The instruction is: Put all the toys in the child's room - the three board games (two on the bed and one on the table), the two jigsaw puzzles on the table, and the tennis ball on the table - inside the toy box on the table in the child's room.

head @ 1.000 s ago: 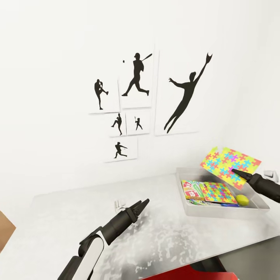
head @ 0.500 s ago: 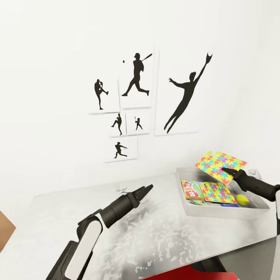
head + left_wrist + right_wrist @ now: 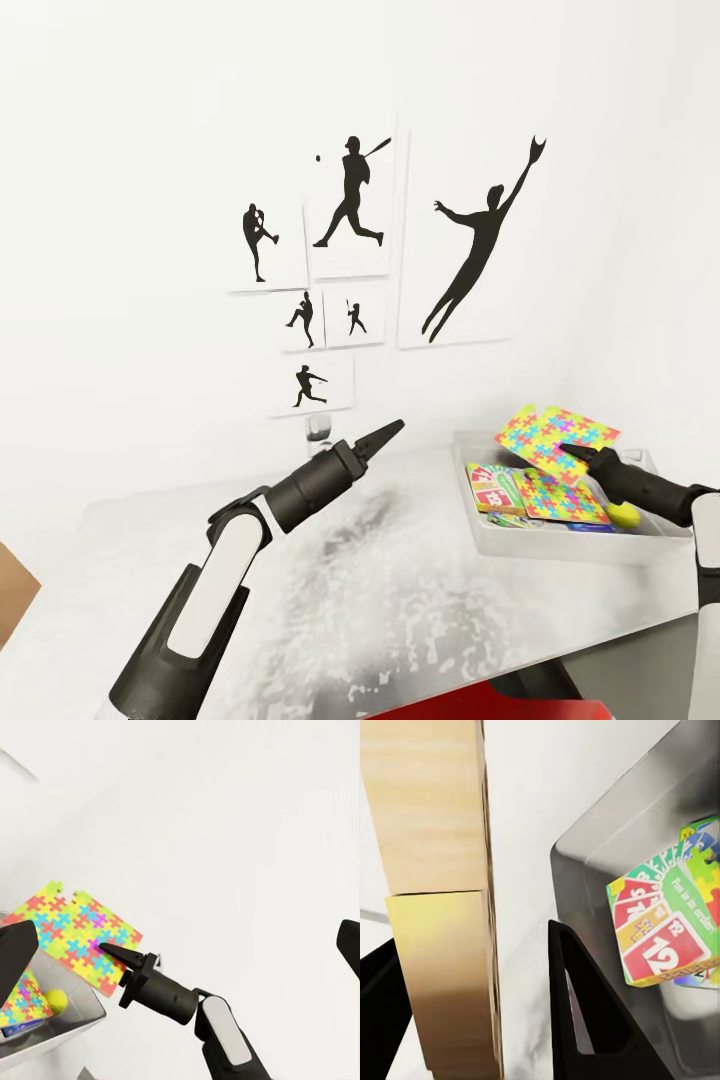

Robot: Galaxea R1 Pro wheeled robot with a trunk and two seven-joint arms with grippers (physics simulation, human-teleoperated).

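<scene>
Right gripper (image 3: 572,453), a black two-fingered claw on a black forearm, is clamped on the edge of a flat square jigsaw puzzle (image 3: 552,437) printed with interlocking pieces in yellow, pink, blue, green and orange. It holds the puzzle tilted in the air above the back half of the shallow light-grey plastic toy box (image 3: 560,543), which sits at the right end of the pale grey table (image 3: 400,620), close to the white wall.

Inside the toy box lie a rainbow card-game box with red cards (image 3: 494,488) toward the tray's left wall, a second multicoloured jigsaw puzzle (image 3: 560,499) flat beside and partly over it, and a yellow-green tennis ball (image 3: 625,514) near the right front corner. A strip of blue shows under the flat puzzle's front edge.

Left gripper (image 3: 388,431) is raised over the middle of the table, well apart from the toy box, its pointed black fingers spread wide open and gripping nothing.

Black baseball-player silhouette pictures (image 3: 350,195) hang on the wall behind.
</scene>
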